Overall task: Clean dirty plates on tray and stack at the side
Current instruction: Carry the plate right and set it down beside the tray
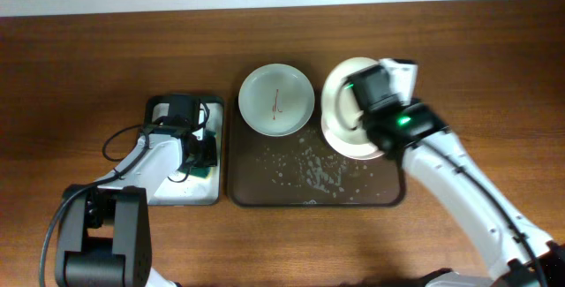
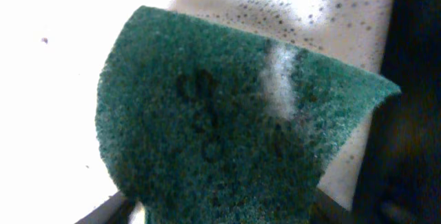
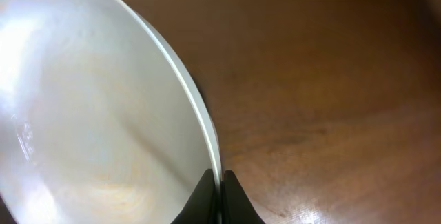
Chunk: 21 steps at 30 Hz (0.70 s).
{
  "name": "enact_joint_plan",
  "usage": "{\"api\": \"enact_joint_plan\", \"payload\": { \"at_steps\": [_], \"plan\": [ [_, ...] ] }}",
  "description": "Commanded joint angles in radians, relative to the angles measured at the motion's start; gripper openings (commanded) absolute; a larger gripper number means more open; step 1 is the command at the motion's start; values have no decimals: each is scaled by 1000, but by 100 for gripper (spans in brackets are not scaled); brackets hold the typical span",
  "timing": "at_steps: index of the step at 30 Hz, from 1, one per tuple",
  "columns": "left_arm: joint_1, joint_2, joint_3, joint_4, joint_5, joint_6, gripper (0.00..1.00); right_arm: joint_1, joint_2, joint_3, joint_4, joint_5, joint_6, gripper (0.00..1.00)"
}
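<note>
A pale green plate (image 1: 276, 100) with a reddish smear lies at the far left of the dark brown tray (image 1: 265, 190). My right gripper (image 1: 357, 93) is shut on the rim of a cream white plate (image 1: 337, 93) and holds it tilted above a second pale plate (image 1: 349, 146) at the tray's far right. In the right wrist view the fingers (image 3: 220, 182) pinch the plate's rim (image 3: 103, 114); its inside looks free of smear. My left gripper (image 1: 201, 156) is closing on a green sponge (image 2: 227, 134) over the small tray.
The small black tray (image 1: 181, 190) with white foam (image 2: 55, 79) stands left of the brown tray. Foam flecks (image 1: 309, 168) dot the brown tray's floor. Bare wooden table (image 1: 494, 75) lies to the right of the plates.
</note>
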Motion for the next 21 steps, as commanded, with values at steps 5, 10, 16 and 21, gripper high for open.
{"api": "enact_joint_plan", "payload": {
  "at_steps": [5,10,16,21],
  "plan": [
    [0,19,-16,63,14,1,0,-398,-22,26,-37,-439,27,4],
    [0,19,-16,101,14,0,0,-615,-3,23,-60,-511,17,4],
    [0,19,-16,77,16,1,72,-779,92,23,-43,-542,0,4],
    [0,19,-16,49,16,1,76,-838,209,23,5,-550,0,4]
  ]
}}
